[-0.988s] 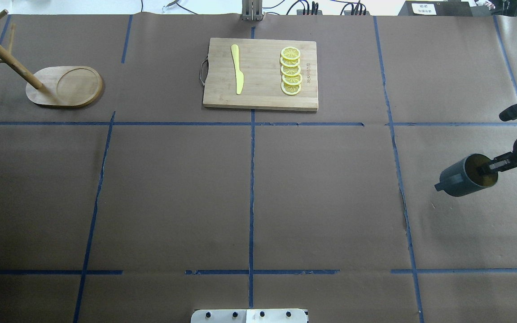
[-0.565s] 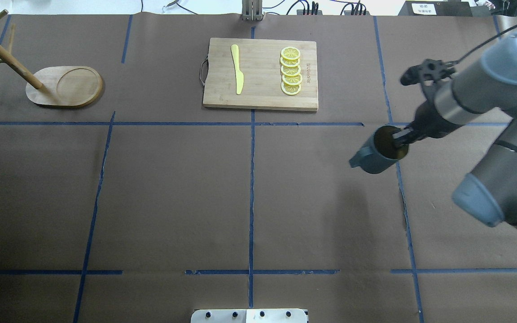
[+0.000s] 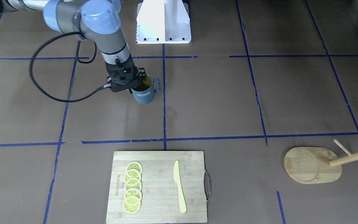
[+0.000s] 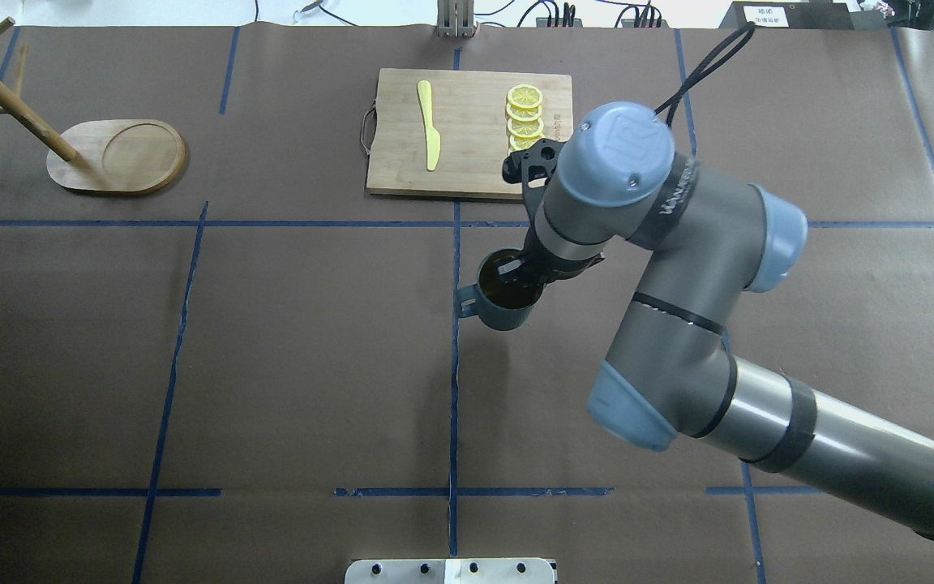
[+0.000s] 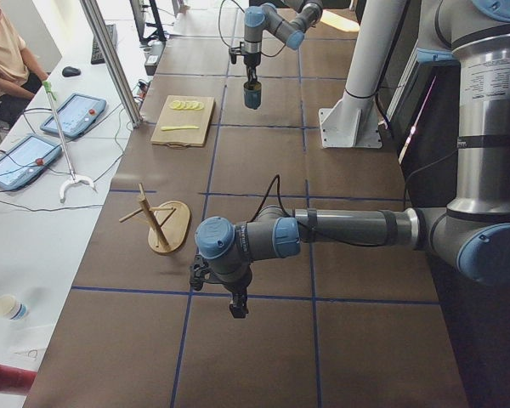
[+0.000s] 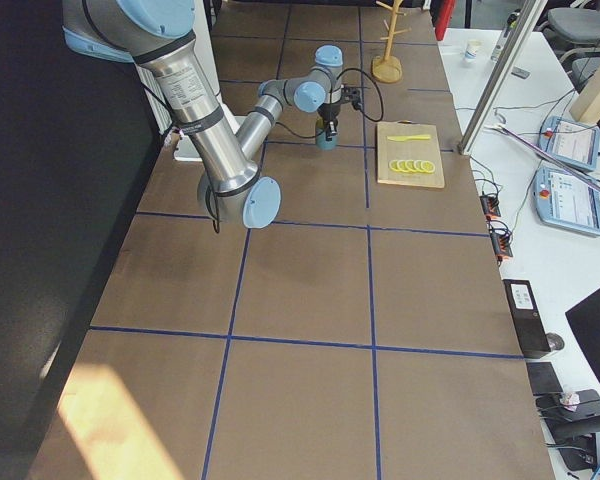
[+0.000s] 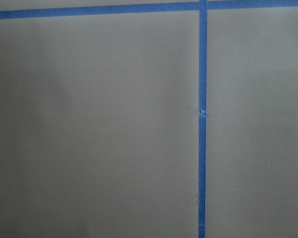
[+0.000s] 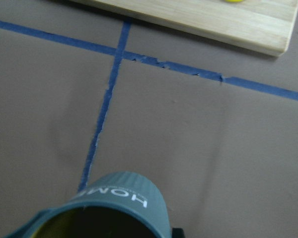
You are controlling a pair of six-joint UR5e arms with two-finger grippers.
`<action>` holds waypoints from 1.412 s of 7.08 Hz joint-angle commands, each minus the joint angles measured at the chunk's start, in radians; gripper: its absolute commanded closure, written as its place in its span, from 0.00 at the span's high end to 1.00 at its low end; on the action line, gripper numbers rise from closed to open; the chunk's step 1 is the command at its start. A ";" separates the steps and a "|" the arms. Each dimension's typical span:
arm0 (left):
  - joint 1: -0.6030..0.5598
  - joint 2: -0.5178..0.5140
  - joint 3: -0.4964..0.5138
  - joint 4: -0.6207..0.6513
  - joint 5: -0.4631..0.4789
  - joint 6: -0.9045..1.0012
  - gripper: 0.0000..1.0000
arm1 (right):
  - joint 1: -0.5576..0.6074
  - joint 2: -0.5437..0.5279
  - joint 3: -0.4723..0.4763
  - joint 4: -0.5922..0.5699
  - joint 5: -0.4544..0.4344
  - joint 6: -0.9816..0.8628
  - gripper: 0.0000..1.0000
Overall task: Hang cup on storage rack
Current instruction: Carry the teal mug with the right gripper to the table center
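- Cup (image 4: 506, 307): dark blue-grey, yellow inside, white "HOME" lettering; roughly upright, held aloft by its rim, handle pointing toward the rack's side.
- Storage rack (image 4: 122, 156): light wood, oval base, standing well apart from the cup.

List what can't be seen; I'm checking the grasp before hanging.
Fingers of the right gripper on the cup: partly hidden by the wrist, overhead view.
Top of the storage rack: cut off by the overhead view's left edge.
Left gripper: too edge-on, exterior left view, to tell open or shut.

Bright, even light; soft shadows.
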 commanded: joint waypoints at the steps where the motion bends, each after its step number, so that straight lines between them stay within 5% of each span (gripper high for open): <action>1: 0.023 0.000 0.000 0.000 -0.002 0.000 1.00 | -0.068 0.027 -0.110 0.098 -0.040 0.060 0.03; 3: 0.025 0.000 0.003 0.000 -0.002 0.000 1.00 | -0.082 0.034 -0.121 0.100 -0.049 0.083 0.07; 4: 0.026 0.000 0.003 0.000 -0.002 0.000 1.00 | -0.082 0.049 -0.121 0.100 -0.048 0.136 0.41; 5: 0.026 0.000 0.002 -0.002 0.000 0.000 1.00 | -0.091 0.059 -0.114 0.100 -0.049 0.190 0.99; 7: 0.028 -0.001 0.002 -0.002 -0.002 0.000 1.00 | -0.090 0.060 -0.054 0.056 -0.046 0.190 1.00; 9: 0.028 -0.002 0.000 -0.003 -0.002 0.000 1.00 | -0.035 0.063 0.123 -0.146 -0.034 0.171 1.00; 10: 0.028 -0.002 -0.009 -0.009 -0.002 0.000 1.00 | 0.040 0.056 0.135 -0.171 0.009 0.113 1.00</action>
